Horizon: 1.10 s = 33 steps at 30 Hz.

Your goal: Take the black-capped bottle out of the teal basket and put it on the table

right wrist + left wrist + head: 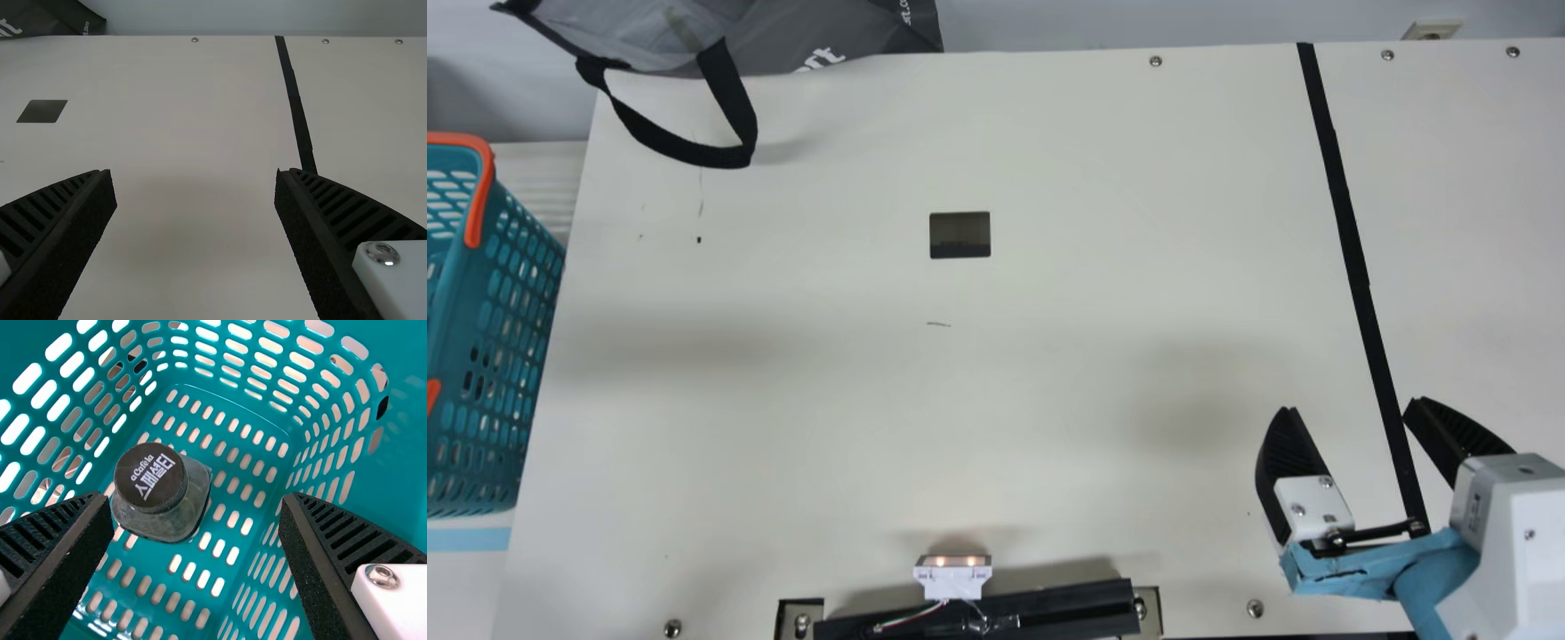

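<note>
Over at the left, just past the tabletop's [1049, 382] edge, there's a teal basket [452, 347] with orange handles [482, 191]. The black-capped bottle [162, 492] is down inside it, standing upright on the slotted floor with its dark cap [151, 478] facing up. The bottle is clear, and its shoulders look squarish under the round lid. From here I can't tell whether it touches the basket's side.

The left gripper [197, 498] is aimed down into the basket, its jaws wide apart and clear of the bottle, which lies deeper in, closer to one jaw than the other. How far down the tips reach, I can't say.

Over on the near right is the right gripper [1352, 406], its jaws spread too, with just the pale tabletop in the gap as its wrist view has it. There's blue wrapping [1383, 564] around the mount behind it.

A grey bag [818, 40] sits at the far left, its black strap [694, 156] looping down over the tabletop. A dark rectangle [959, 236] marks the surface left of centre, toward the far side. Black tape [1352, 258] runs from the far edge to the near right, and a little white lamp unit [951, 580] glows by the near edge, beside a black bar [1040, 609].
</note>
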Each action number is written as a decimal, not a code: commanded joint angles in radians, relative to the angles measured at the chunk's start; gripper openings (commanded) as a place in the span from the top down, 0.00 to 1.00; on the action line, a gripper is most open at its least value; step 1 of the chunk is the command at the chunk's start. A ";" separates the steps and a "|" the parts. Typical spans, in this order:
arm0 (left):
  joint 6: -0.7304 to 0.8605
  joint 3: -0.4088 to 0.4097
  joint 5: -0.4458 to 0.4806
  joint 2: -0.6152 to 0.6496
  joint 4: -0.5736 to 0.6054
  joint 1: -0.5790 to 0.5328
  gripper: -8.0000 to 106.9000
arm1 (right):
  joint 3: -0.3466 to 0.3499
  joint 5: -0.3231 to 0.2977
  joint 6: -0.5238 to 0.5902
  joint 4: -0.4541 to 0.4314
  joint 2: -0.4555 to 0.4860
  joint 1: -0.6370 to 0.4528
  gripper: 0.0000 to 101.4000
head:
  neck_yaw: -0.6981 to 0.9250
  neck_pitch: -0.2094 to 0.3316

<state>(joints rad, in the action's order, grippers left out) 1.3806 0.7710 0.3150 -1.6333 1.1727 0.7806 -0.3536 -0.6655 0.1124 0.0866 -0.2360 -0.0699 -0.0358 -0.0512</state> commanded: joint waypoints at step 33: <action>0.099 0.110 -0.019 -0.170 0.110 0.014 0.00 | 0.000 0.002 0.000 0.000 0.000 0.000 0.10 | 0.008 0.004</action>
<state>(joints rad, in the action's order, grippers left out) 1.4719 0.8800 0.2951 -1.8017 1.2750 0.7957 -0.3536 -0.6635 0.1124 0.0866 -0.2360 -0.0699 -0.0307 -0.0512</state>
